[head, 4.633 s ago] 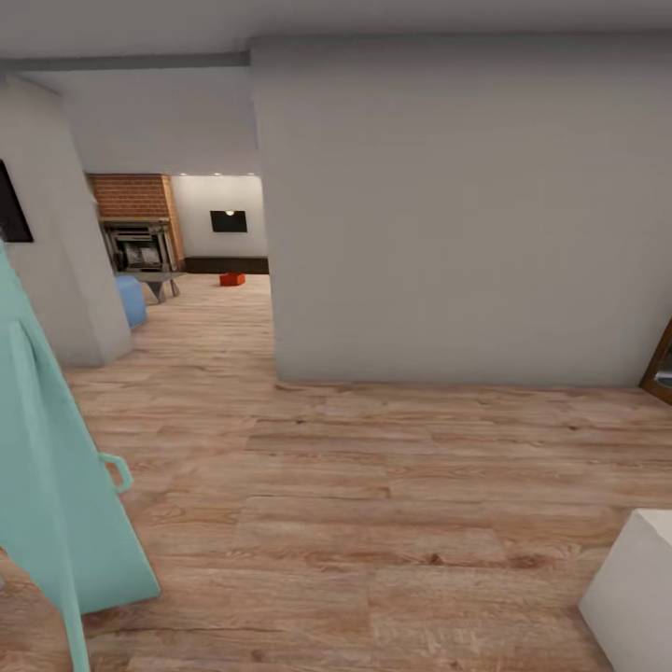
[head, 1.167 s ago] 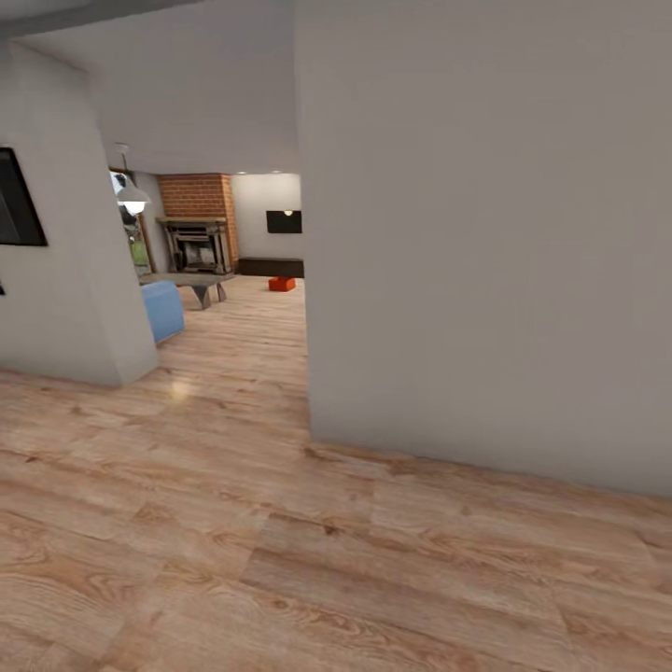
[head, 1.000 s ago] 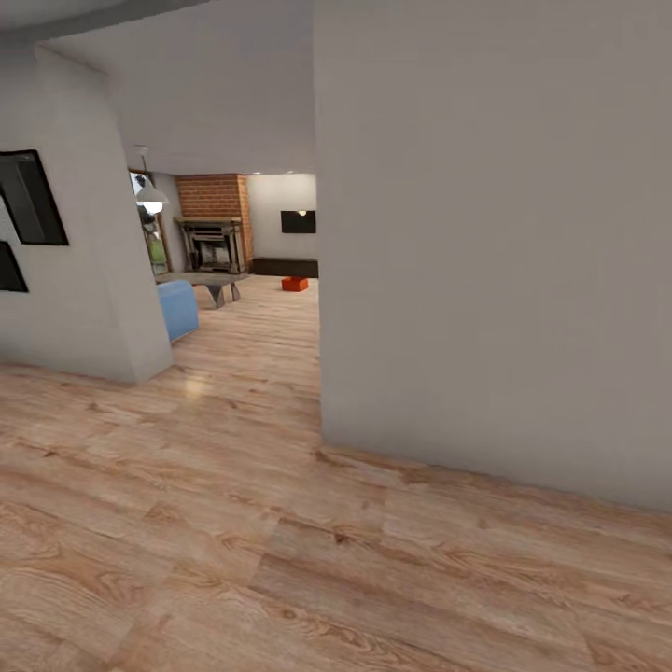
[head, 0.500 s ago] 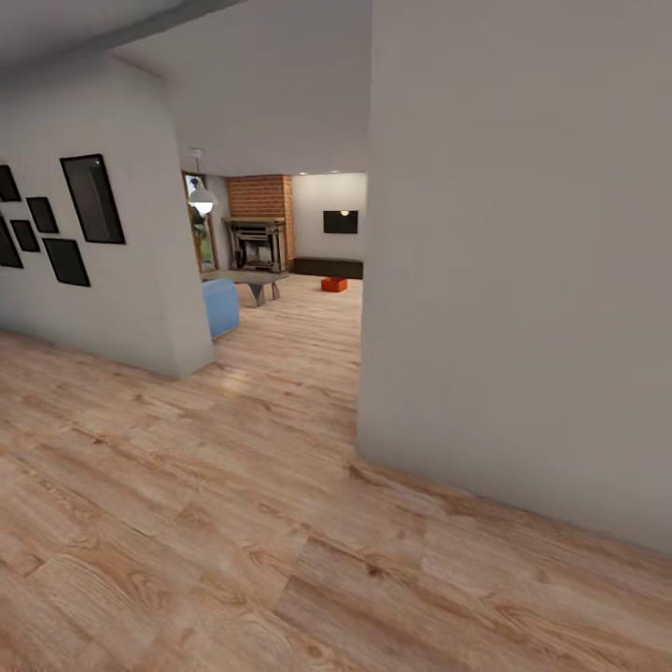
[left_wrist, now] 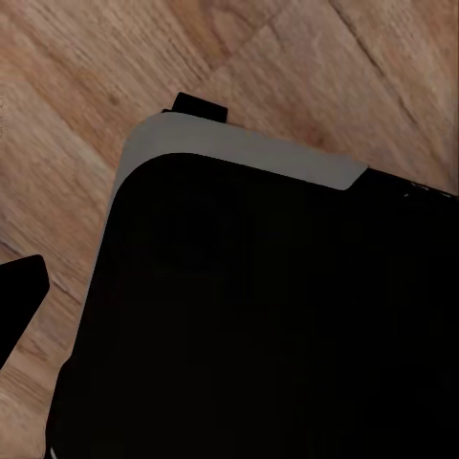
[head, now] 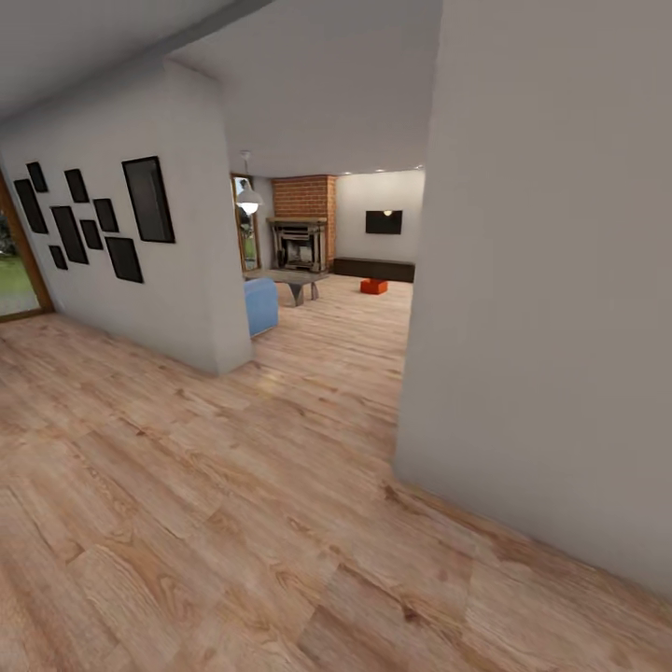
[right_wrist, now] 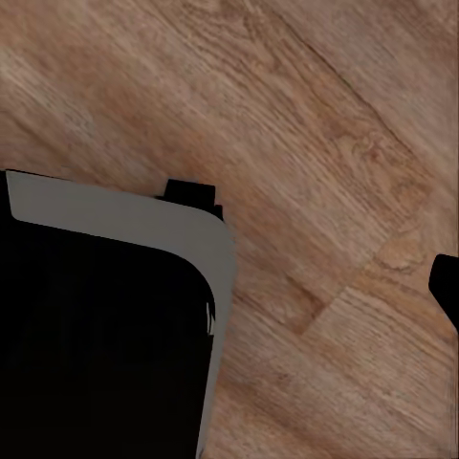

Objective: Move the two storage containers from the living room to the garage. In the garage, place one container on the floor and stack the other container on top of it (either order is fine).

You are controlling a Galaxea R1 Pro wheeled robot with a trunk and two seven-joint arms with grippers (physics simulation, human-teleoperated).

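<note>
Since each wrist camera looks down past the robot's own dark, grey-edged base (left_wrist: pixel 249 316) onto bare planks, I cannot tell how far the left claw or the right claw is open, or whether either has hold of anything. Directly below both claws lies the light wood-plank floor (head: pixel 233 523), with the base (right_wrist: pixel 96 335) just beside them.

Close on the right claw's side stands the corner of a pale wall (head: pixel 551 280), reaching well forward of the robot. Farther off on the left claw's side is a second wall hung with black frames (head: pixel 149 199). Between the two walls, ahead of the claws, a passage opens into the living room.

Well beyond the claws in that room stand a blue sofa (head: pixel 261 306), a low table (head: pixel 297 277), a white hanging lamp (head: pixel 248 198) and a brick fireplace (head: pixel 301 233). One orange-red storage container (head: pixel 374 287) sits on the planks far ahead of the claws, just in front of the long dark bench (head: pixel 375 269) under the wall TV (head: pixel 384 222). Where the second container is, I cannot tell.

The task looks barely begun: nothing is near enough to grasp. The main danger, as I judge it, is the near wall corner. If the base swings toward the passage too tightly, the right arm or the base could scrape it. Farther in, the sofa and table narrow the way on the left claw's side, so a wide line could bump them.
</note>
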